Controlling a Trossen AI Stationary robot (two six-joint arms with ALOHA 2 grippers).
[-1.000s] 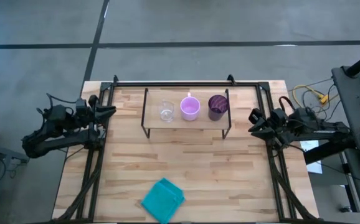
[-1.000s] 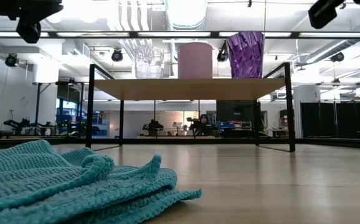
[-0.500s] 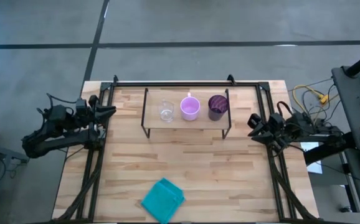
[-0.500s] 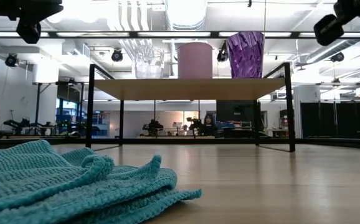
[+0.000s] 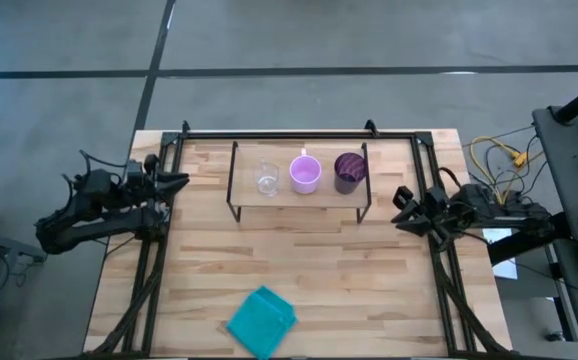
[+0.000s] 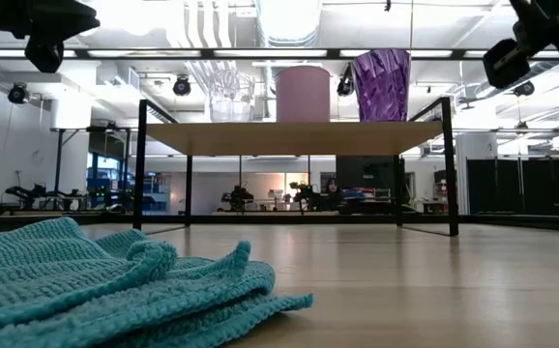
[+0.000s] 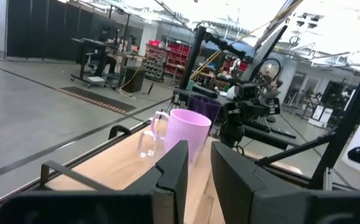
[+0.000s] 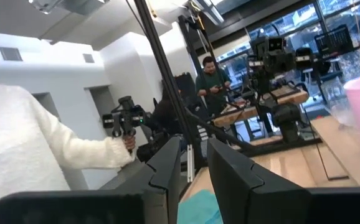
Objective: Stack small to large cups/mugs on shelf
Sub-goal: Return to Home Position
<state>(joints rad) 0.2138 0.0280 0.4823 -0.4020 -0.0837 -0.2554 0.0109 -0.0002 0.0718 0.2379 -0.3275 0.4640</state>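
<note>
I watched the faint glass cup [image 5: 267,179], the pink mug [image 5: 305,175] with its handle toward the tabletop's far edge, and the purple tumbler [image 5: 348,171], all upright on the shelf [image 5: 299,197]. The left gripper [image 5: 177,180] and right gripper [image 5: 401,208] hung at the tabletop's side edges, fingers narrowly parted.

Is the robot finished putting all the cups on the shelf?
Yes. Done: the glass cup, pink mug and purple tumbler stand in a row on the shelf, smallest to largest. In hand: nothing; the left hand and right hand are empty at the sides of the table. Left: no more cups to put there.
</note>
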